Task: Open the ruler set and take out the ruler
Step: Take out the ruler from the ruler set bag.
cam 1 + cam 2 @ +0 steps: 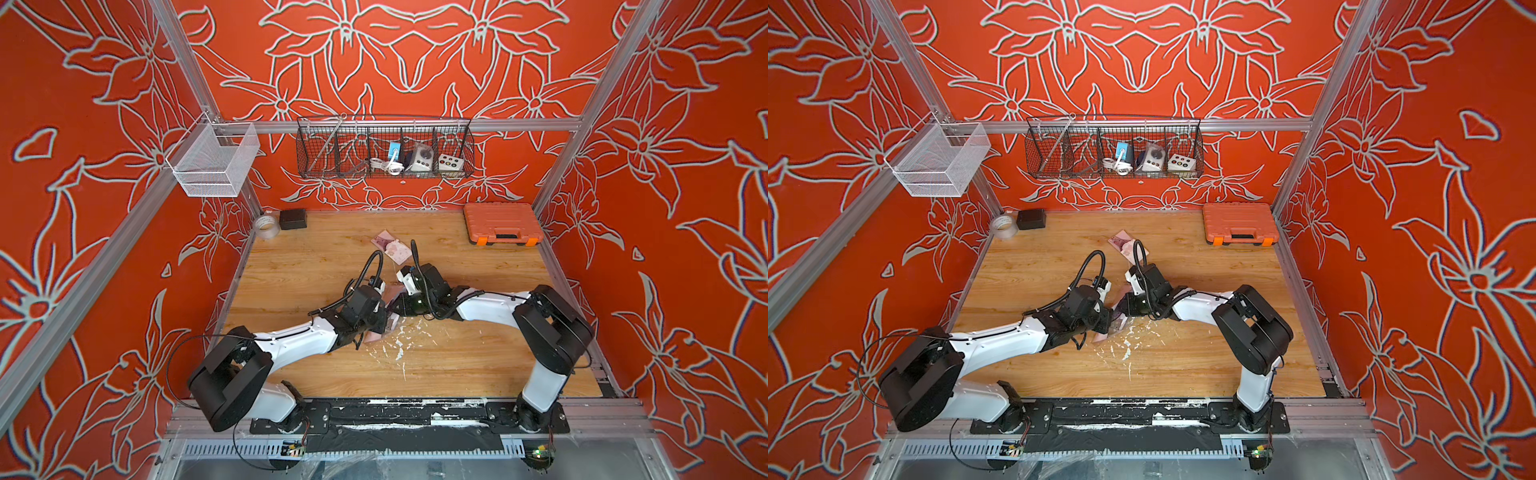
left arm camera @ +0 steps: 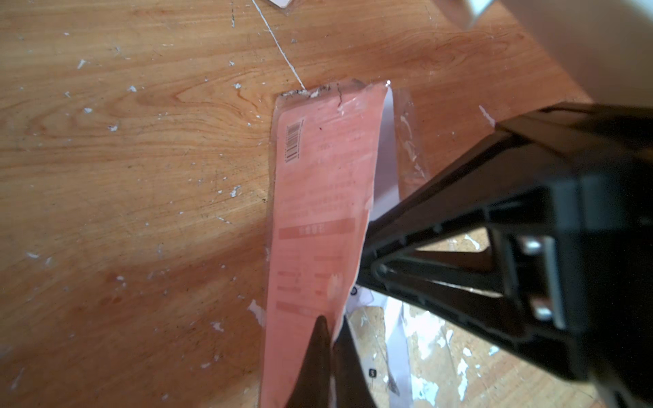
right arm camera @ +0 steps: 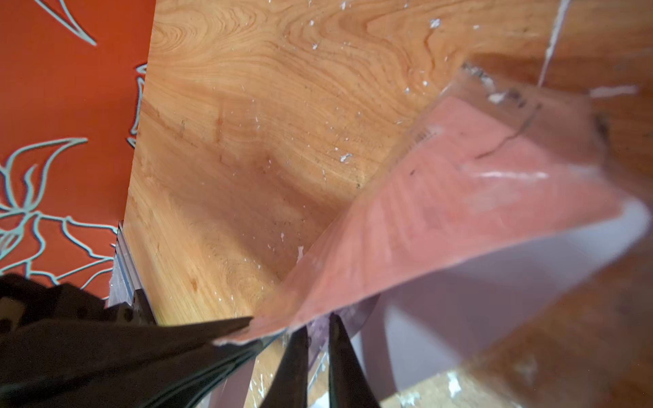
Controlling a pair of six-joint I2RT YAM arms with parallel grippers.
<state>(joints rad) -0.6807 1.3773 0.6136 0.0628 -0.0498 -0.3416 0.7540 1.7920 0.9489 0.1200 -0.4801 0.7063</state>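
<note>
Ruler set [image 2: 318,197] sits mid-counter [image 1: 311,266], caught between both arms! It's a long pink backing card with a barcode, inside a clear plastic sleeve, and the sleeve's far end is ragged and grubby where it meets the wood.

Left pincer [image 2: 332,330] is clamped tight on the near end, fingertips pressed together with the pink card between them. Right pincer [image 3: 318,325] works the other side. Seen from the left wrist, its black fingers [image 2: 441,176] taper to a point right at the pack's long edge. The right wrist view shows them narrow, with a sliver of clear, purplish plastic nipped between them. The pink card curls up there, with a pale white layer showing beneath it.

In both top views the two wrists nearly touch over the ruler set, and a pink end [image 1: 377,336] pokes out under the left arm. White flecks [image 1: 399,349] litter the wood just in front.

Farther back lies a separate pink card [image 1: 390,246], apart from the action. An orange tool case [image 1: 503,222] sits in the back right corner, and a tape roll [image 1: 266,226] lies beside a black box [image 1: 293,219] in the back left. A black wire basket [image 1: 324,162] hangs on the back wall, and a white mesh basket [image 1: 216,160] hangs off the left rail.
</note>
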